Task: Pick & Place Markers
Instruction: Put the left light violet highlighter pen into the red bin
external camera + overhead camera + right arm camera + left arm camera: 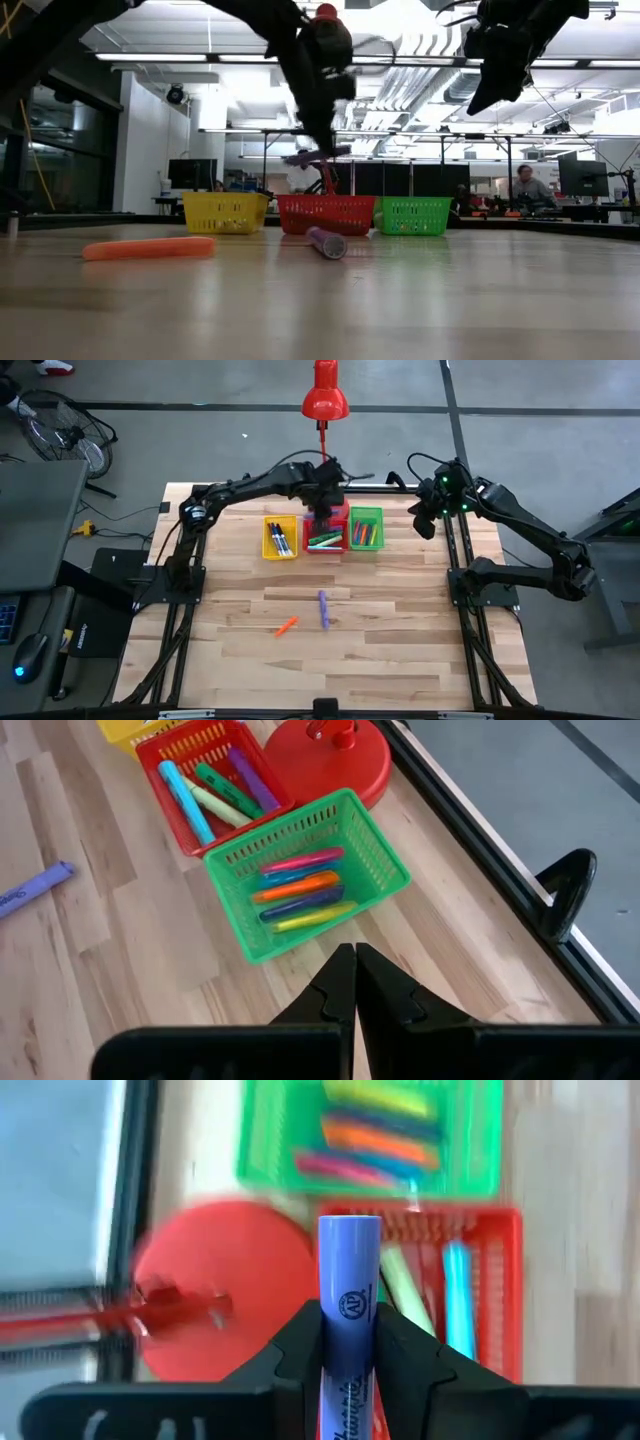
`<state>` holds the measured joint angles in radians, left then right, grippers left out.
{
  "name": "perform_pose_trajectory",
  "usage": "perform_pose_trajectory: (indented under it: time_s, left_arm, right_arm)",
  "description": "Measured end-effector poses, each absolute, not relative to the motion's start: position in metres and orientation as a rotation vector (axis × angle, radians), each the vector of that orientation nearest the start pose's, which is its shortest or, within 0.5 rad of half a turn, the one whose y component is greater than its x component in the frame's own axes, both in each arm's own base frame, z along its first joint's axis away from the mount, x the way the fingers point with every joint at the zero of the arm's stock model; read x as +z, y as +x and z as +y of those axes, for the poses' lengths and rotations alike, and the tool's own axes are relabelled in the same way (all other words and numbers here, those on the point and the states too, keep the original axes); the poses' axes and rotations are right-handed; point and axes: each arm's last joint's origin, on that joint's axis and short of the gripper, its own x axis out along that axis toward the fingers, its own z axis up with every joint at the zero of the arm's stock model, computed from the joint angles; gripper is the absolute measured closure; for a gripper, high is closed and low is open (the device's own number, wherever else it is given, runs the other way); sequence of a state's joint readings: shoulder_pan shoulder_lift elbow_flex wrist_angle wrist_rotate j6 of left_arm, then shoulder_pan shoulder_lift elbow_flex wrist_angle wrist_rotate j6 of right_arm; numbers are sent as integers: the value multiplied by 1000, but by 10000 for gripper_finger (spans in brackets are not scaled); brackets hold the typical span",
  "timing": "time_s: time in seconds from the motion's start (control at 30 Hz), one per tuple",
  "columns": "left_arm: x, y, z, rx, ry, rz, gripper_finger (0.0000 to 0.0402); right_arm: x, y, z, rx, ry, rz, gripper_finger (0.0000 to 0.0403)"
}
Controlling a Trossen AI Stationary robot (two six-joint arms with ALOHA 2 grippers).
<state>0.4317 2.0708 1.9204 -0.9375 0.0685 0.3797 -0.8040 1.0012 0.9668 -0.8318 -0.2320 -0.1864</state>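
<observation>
— Where was the left arm?
— It reached across the far side of the tabletop, its left gripper (325, 510) hanging raised with the fingers (300, 1342) clamped on a purple marker (348, 1310)

— And the right arm?
— Folded back at the right edge, its right gripper (354, 982) held high, fingers pressed together on nothing

You see three mesh bins: a yellow bin (279, 539), a red bin (326, 536) and a green bin (366, 528). The held marker (349, 1320) is purple with dark lettering. On the pale striped wood table (400, 640) lie a purple marker (323, 609) and an orange marker (287, 625). The green bin holds pink, orange, purple and yellow markers; the red bin holds light blue, pale green, green and purple ones. Both arms are black. The round lamp base (327, 760) is red.
</observation>
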Motion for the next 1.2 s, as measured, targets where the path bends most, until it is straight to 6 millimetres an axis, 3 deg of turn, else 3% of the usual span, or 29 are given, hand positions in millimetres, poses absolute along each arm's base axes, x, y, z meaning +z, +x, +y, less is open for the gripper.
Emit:
perform_pose_trajectory:
  time_s: [0.13,0.23,0.3,0.43,0.5,0.63,1.2]
  left_arm:
    - [262,403,180,89,24,1212,334]
    - [259,419,180,105,42,1156,334]
    - [256,413,178,104,-16,1237,334]
    - [253,428,175,112,2,1184,334]
    - [247,425,173,106,-36,1241,334]
    - [251,432,172,120,-69,1177,334]
    - [225,439,170,86,-108,1231,334]
  right_arm:
    - [304,134,-130,-474,270,803,403]
    - [304,134,-130,-485,276,802,403]
    - [304,134,-130,-488,281,800,403]
    - [305,134,-131,-488,281,799,403]
    - [305,134,-131,-488,281,799,403]
    - [305,134,-131,-488,281,799,403]
    - [305,134,-130,-484,274,800,403]
